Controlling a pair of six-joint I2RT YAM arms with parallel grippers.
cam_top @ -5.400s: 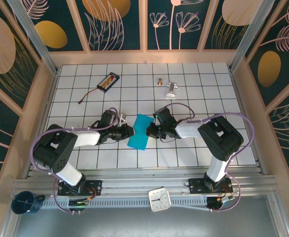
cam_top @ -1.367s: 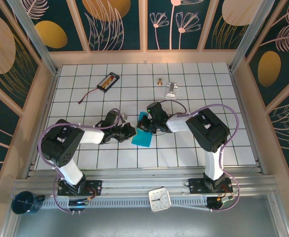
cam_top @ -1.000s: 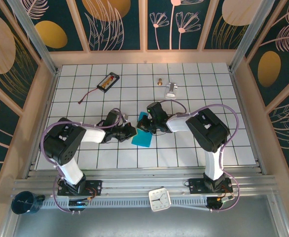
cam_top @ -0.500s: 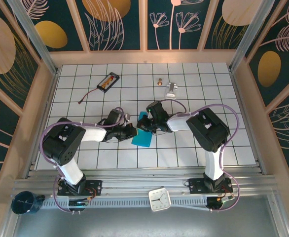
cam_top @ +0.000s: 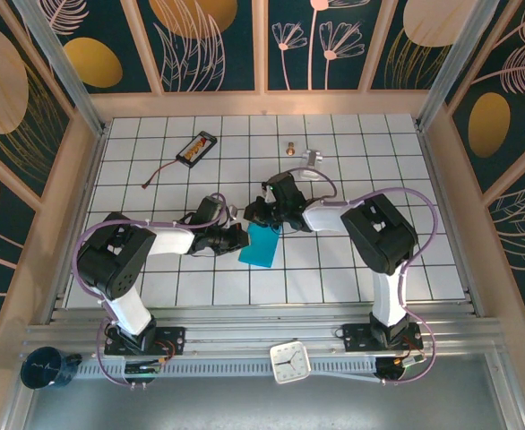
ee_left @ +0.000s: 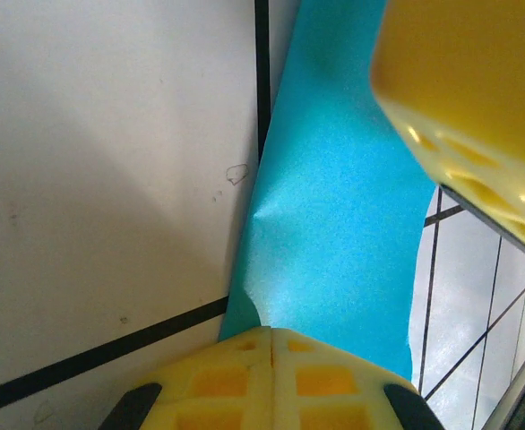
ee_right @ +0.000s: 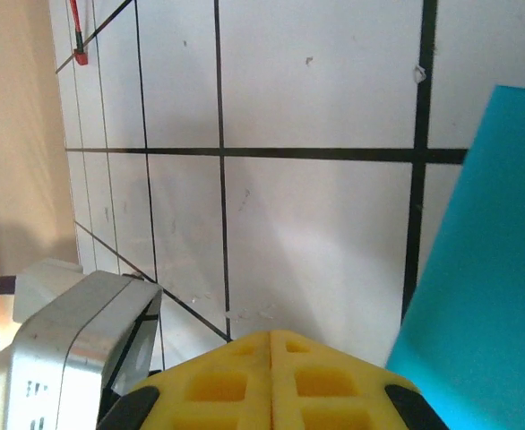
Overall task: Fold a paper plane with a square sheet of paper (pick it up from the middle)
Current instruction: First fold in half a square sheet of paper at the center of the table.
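Both are clenched, empty: left gripper [cam_top: 237, 238] pressing the left edge of the folded paper [cam_top: 261, 245] mid-table, right gripper [cam_top: 255, 215] at its far end. Pin hard with left; crease slowly.

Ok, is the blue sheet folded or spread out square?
Folded: the square sheet of paper lies as a rectangle, not a full square.

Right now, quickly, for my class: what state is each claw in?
Left claw: closed, tips against the paper, no grip seen.
Right claw: closed, empty, beside the paper.
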